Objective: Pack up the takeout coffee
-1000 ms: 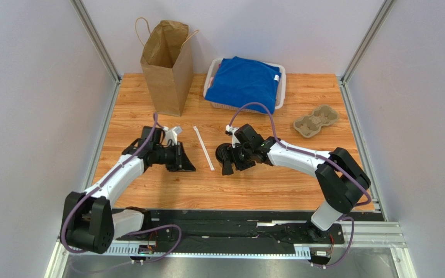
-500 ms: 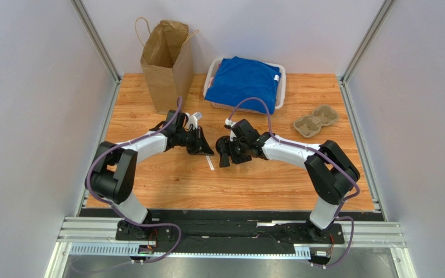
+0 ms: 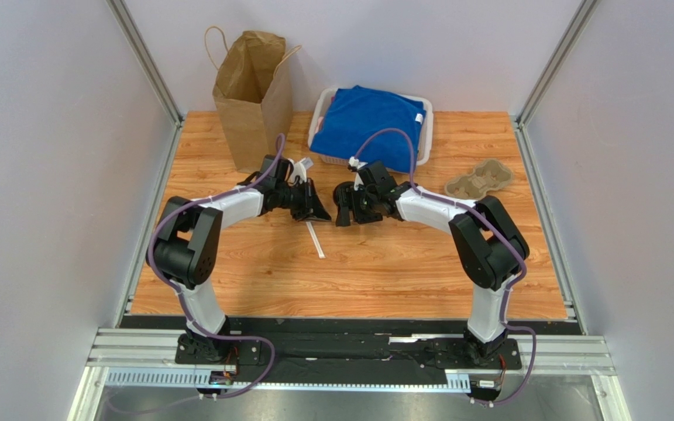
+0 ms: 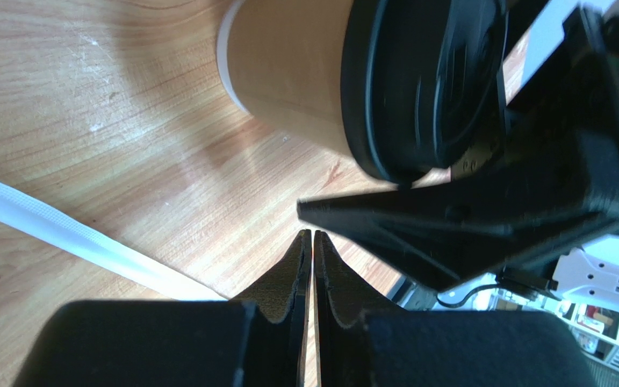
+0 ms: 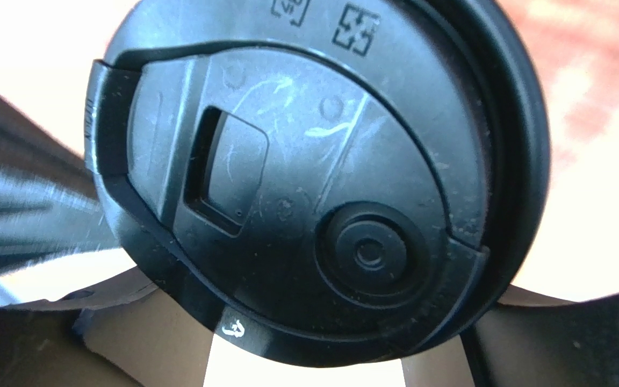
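Status from all three views. Right gripper point(image 3: 341, 213) is clamped on the takeout coffee point(image 4: 292, 76). We see the cup roughly upright, its kraft body pointing away from the right wrist. Its black lid point(image 5: 313, 177) faces the right wrist camera and fills most of that view. One black finger runs under the lid rim in the left wrist view; we can't make out the opposite finger there. Cup sits mid-desk, just in front of the white basket point(image 3: 427, 130) holding the blue cloth point(image 3: 371, 123). It looks lifted off the desk point(image 3: 384, 272), but we can't tell for sure whether its base touches the wood.

Left gripper point(image 4: 313, 239) is closed, fingers pressed together with nothing between them. It faces the right gripper, tips close to the cup but apart from it. White stick point(image 3: 316, 241) lies flat on the desk, its far end under the left gripper and the rest running toward the near edge.

Brown paper bag point(image 3: 253, 96) stands upright and open at the far left of the desk, behind the left gripper. Grey pulp carrier point(image 3: 478, 182) lies at the far right, well apart from both grippers. Cup is not in the bag.
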